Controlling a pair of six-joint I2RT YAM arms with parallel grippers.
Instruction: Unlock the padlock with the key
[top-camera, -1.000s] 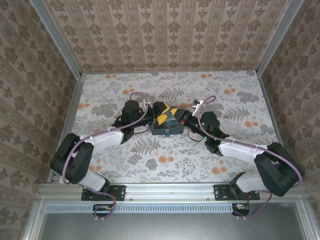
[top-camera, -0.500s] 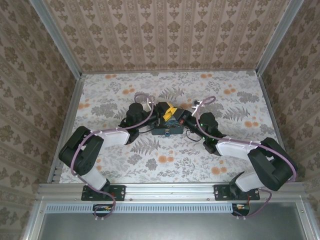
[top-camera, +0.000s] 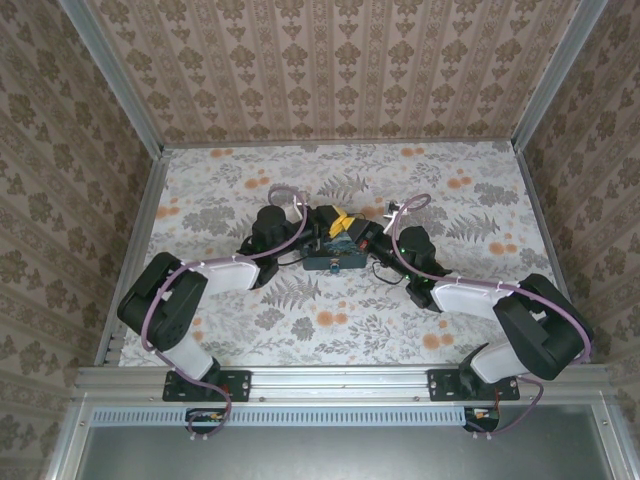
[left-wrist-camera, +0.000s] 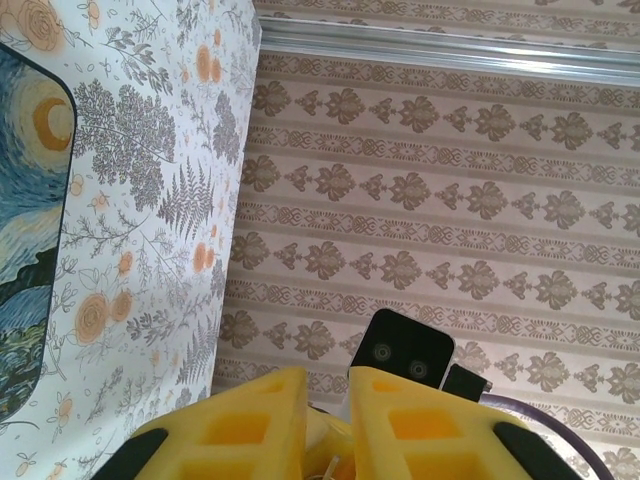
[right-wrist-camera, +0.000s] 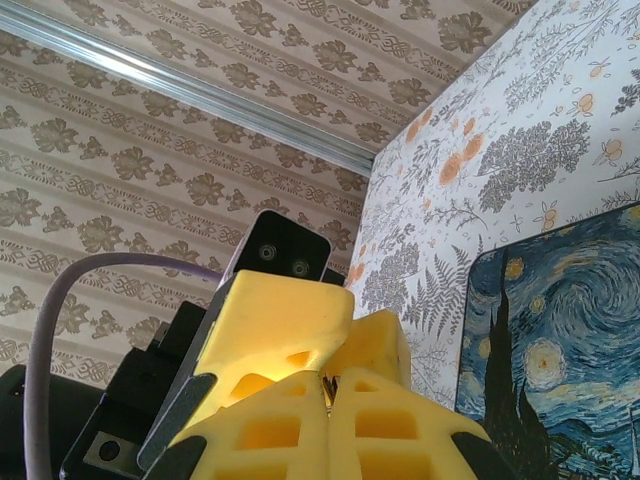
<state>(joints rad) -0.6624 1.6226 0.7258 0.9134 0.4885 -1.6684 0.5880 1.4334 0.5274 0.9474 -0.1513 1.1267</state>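
The tiny dark bluish-grey padlock (top-camera: 335, 267) seems to be the small speck on the near, dark face of the rectangular box printed with a blue-and-yellow starry-night painting (top-camera: 352, 262), though it is too small in the overhead view to be sure, or to judge how its shackle points. The box sits mid-table on the floral-printed table (top-camera: 200, 200), its long side running left to right. Above its lid the two sets of yellow foam fingers meet tip to tip. The right gripper (right-wrist-camera: 328, 390) has its fingers pressed together (whether the key is pinched there is too small to tell), and the left gripper (left-wrist-camera: 328, 385) faces it with its fingers drawn near, a narrow slit between them; I cannot tell if they pinch anything. Seen from the right wrist, the left arm's fingers (right-wrist-camera: 280, 320) flank the tips of the right gripper. The move ahead likely turns on this: the padlock lies below the meeting fingers and on the side toward the arm bases, roughly midway between the arms, so neither is clearly nearer, and either must come down over the near edge of the box.
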